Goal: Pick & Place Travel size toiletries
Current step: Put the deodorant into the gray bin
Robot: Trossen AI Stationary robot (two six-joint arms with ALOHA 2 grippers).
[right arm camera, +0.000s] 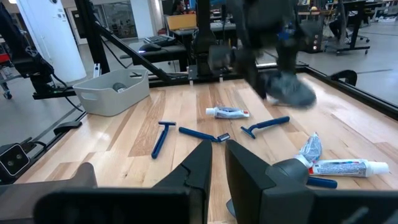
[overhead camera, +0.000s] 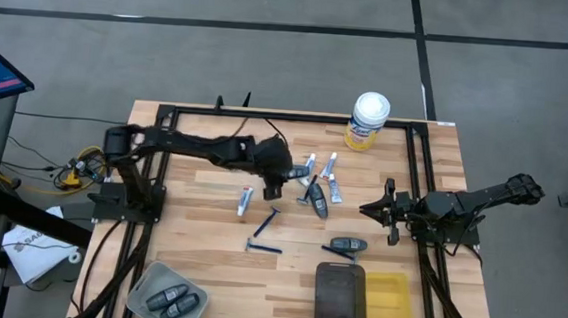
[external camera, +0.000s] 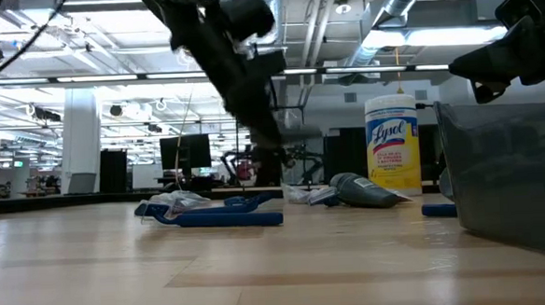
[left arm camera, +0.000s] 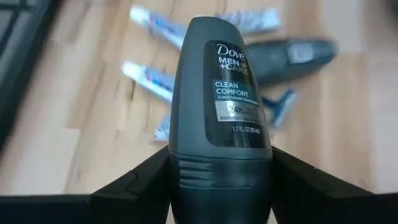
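Observation:
My left gripper (overhead camera: 272, 185) hangs over the middle of the table, shut on a dark grey Dove deodorant (left arm camera: 224, 81). Below and around it lie white toothpaste tubes (overhead camera: 245, 200) (overhead camera: 308, 168), blue razors (overhead camera: 266, 221) (overhead camera: 263, 246) and two more grey deodorants (overhead camera: 318, 200) (overhead camera: 343, 245), all flat on the wood. A grey bin (overhead camera: 145, 282) at the near left holds two deodorants. My right gripper (overhead camera: 381, 208) waits shut at the table's right, holding nothing. My left gripper pinches the deodorant at its ribbed cap end (left arm camera: 224, 177) between its two fingers (left arm camera: 134, 186), one on each side. The fingers slant down from the table's left. The bottle juts out across them, nearly level, its rounded end pointing to the table's right, lifted clear of the table.
A yellow Lysol canister (overhead camera: 368, 121) with a white lid stands at the far edge. A dark tray (overhead camera: 339, 298) and a yellow tray (overhead camera: 391, 305) sit at the near right. Bare wood lies between the razors and the grey bin.

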